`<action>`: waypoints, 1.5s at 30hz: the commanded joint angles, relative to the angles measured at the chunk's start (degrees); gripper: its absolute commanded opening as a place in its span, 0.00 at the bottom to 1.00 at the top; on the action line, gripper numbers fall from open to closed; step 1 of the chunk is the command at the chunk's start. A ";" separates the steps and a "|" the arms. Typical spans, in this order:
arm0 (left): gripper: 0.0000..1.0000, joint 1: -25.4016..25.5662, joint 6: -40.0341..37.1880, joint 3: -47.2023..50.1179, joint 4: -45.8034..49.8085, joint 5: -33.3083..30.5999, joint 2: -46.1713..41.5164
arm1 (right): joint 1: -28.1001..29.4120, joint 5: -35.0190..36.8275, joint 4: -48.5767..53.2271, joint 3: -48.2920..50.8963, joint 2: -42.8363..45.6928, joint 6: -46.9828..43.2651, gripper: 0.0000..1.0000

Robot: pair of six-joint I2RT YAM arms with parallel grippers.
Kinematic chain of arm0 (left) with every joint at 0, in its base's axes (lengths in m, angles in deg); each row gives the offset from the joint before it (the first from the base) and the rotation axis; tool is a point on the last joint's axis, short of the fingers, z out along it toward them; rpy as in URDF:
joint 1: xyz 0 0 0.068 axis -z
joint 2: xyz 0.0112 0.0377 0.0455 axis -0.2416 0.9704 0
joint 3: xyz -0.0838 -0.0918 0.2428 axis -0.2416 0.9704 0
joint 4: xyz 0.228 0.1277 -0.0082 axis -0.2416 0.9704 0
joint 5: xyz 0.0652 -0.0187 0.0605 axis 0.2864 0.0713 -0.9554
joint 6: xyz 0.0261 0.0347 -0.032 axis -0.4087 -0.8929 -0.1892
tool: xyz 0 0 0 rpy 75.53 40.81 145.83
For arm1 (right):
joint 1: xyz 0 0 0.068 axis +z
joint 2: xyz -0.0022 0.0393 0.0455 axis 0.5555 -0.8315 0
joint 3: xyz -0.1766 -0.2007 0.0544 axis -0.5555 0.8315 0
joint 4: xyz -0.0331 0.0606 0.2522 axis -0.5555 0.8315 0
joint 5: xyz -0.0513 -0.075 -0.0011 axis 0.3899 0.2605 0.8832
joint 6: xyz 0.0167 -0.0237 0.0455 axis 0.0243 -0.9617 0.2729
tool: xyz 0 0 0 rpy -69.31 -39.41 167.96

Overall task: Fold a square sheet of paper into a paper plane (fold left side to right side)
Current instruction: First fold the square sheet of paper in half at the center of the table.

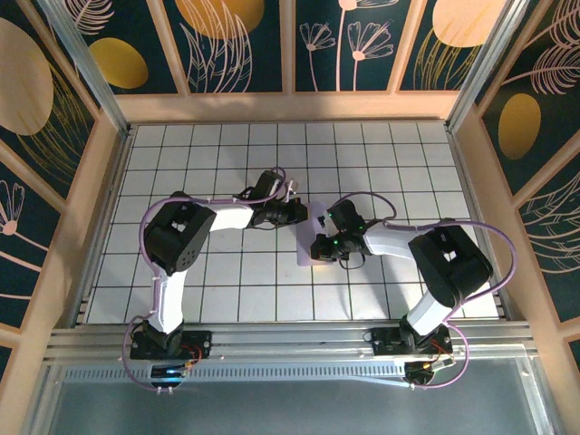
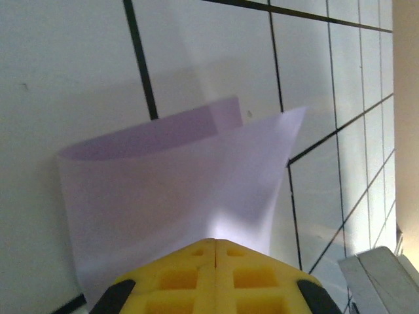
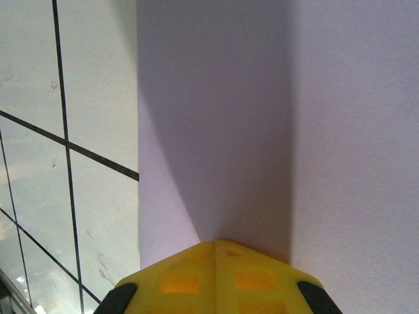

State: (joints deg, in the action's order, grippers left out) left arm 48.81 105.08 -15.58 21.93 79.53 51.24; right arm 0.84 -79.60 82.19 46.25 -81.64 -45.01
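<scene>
- Yellow fingertips of the left gripper [image 2: 215, 243] sit at the bottom of the left wrist view, pressed together along one seam with no gap.
- Just past those tips the square sheet of paper [image 2: 177, 190] rises in a loose curl. Its near layer runs down under the closed fingers and its far layer arches behind, with the rounded bend on the left.
- Whether the sheet is pinched or only pressed by the tips, I cannot tell.
- In the right wrist view the right gripper [image 3: 215, 243] is closed the same way, holding nothing between its fingers.
- Its tips rest on the flat lavender sheet [image 3: 275, 131], which spreads ahead and to the right.
- From above, both grippers [image 1: 302, 214] [image 1: 321, 246] meet near the middle of the white tiled table [image 1: 227, 281].
- A strip of the sheet [image 1: 305, 257] shows just beside the right one.
</scene>
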 commanded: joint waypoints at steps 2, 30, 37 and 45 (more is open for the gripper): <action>0.02 -0.77 -1.77 -1.50 2.24 -1.53 2.41 | -0.83 5.86 9.96 2.07 -2.60 -1.21 0.00; 0.02 -8.68 -3.94 -6.54 3.68 -8.64 8.33 | -0.81 5.29 10.08 2.74 -2.54 -1.16 0.00; 0.02 -9.16 -5.57 -7.47 4.61 -7.65 4.74 | -0.58 2.90 7.15 3.37 -2.10 0.94 0.00; 0.03 -6.82 -4.45 2.15 4.33 -2.97 -7.14 | -0.19 1.86 2.70 3.82 -1.12 4.33 0.00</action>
State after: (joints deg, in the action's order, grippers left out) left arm 40.31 101.24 -16.21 25.49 74.44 49.01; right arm 0.73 -80.45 79.98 47.37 -81.38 -42.45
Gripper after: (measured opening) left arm 0.045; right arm 0.051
